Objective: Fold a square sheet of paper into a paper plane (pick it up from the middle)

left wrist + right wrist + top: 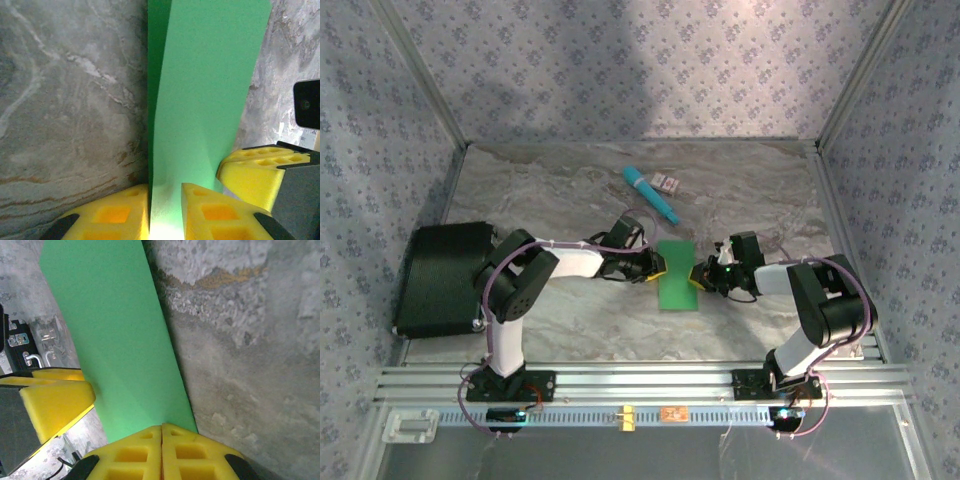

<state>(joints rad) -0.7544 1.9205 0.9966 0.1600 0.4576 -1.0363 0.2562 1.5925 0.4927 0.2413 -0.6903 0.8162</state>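
Observation:
The square sheet of paper [677, 275] is bright green and folded to a narrow rectangle, lying mid-table between my two grippers. My left gripper [658, 265] is at its left edge. In the left wrist view a raised flap of the paper [210, 100] runs up between the yellow fingers of my left gripper [165, 212], which stand slightly apart around it. My right gripper [703, 275] is at the right edge. In the right wrist view my right gripper [161, 440] is shut, its tips down on the paper [115, 340], which lies flat beneath them.
A teal cylindrical stick [650, 193] and a small pink-and-white card [666, 183] lie behind the paper. A black case [440, 275] sits at the table's left edge. Patterned walls close in the back and both sides.

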